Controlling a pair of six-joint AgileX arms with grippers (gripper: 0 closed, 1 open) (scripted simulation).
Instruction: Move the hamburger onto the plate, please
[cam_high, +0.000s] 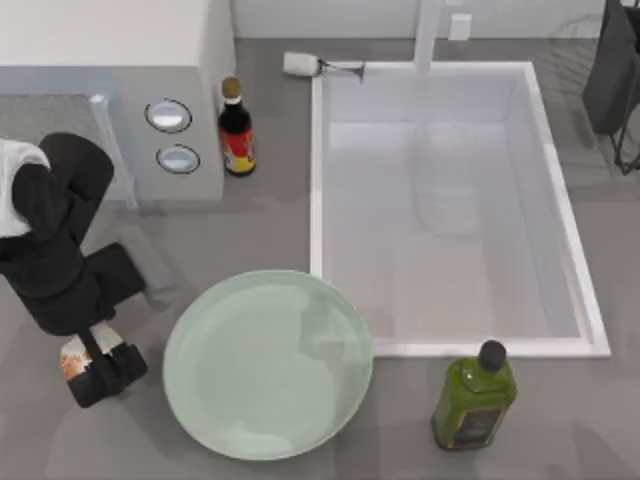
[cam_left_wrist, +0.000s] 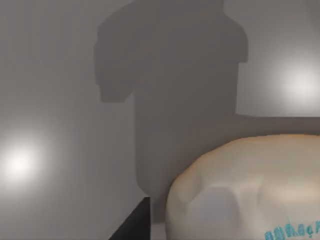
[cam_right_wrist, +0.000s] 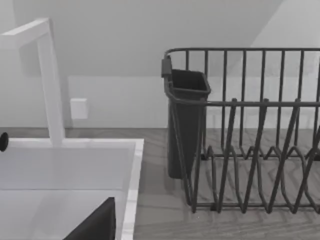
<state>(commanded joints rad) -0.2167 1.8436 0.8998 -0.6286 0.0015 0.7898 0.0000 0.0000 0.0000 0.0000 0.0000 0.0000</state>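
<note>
The hamburger (cam_high: 72, 356), a small cream lump with an orange-red patch, lies at the table's front left. My left gripper (cam_high: 104, 368) is down over it, with its fingers around it. In the left wrist view the hamburger (cam_left_wrist: 245, 190) looms very close, cream with small teal lettering. The plate (cam_high: 268, 364), large, round and pale mint green, rests on the table just to the right of the gripper, with nothing on it. My right arm (cam_high: 610, 65) stays parked at the front right.
A white sink basin (cam_high: 450, 210) with a tap takes up the right half of the table. A dark sauce bottle (cam_high: 236, 128) stands behind the plate beside a grey appliance (cam_high: 150, 90). A green oil bottle (cam_high: 474, 397) stands front right. A black dish rack (cam_right_wrist: 250, 135) sits back right.
</note>
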